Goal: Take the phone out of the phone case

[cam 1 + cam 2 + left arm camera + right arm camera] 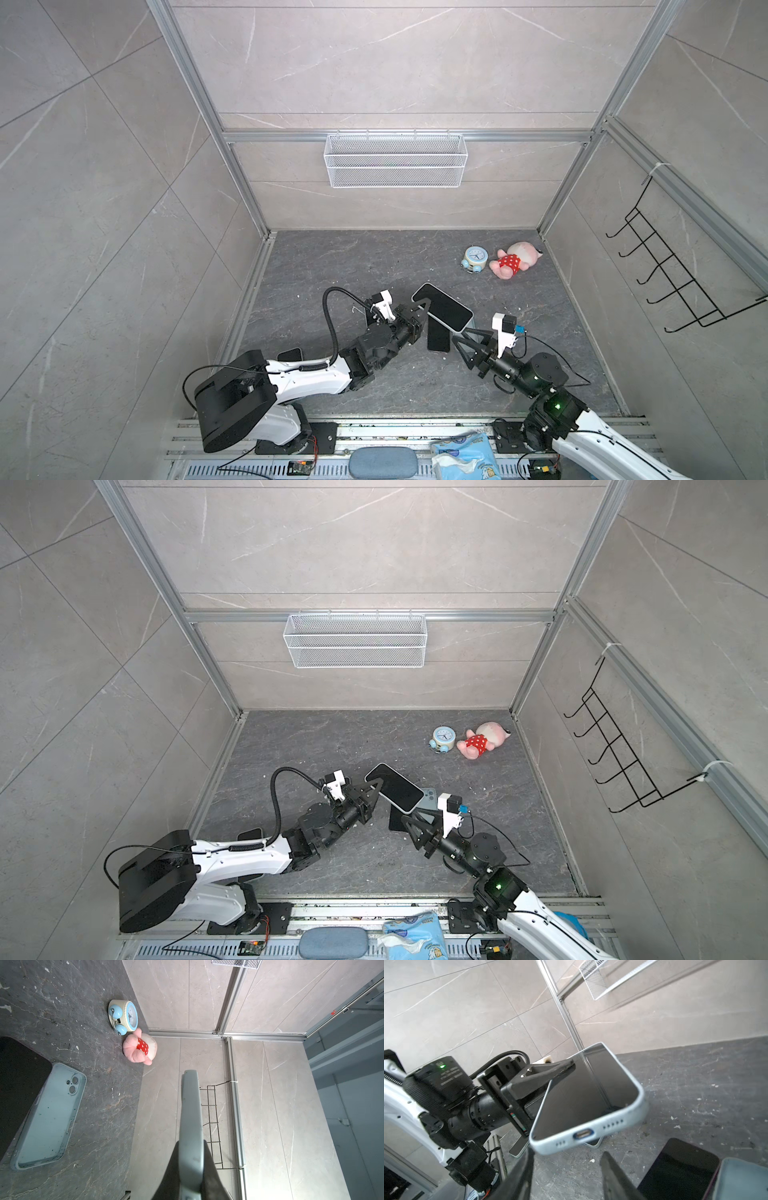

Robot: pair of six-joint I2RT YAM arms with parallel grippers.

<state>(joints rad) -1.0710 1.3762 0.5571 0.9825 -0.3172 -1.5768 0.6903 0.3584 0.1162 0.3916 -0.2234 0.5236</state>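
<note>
My left gripper (424, 309) (191, 1142) is shut on the phone (442, 307) (591, 1088), held tilted above the table by one long side. The phone has a black screen and a thick pale blue rim (191, 1105). I cannot tell whether that rim is a case. My right gripper (461, 336) (566, 1155) is open just short of the phone's port end, touching nothing. An empty pale blue phone case (49, 1115) (428, 798) lies flat on the table under the held phone. A dark phone (438, 340) (679, 1169) lies beside it.
A blue alarm clock (474, 258) and a pink plush toy (513, 259) sit at the back right. Another dark phone (289, 354) lies by the left arm. A wire basket (395, 160) hangs on the back wall and a hook rack (673, 274) on the right wall.
</note>
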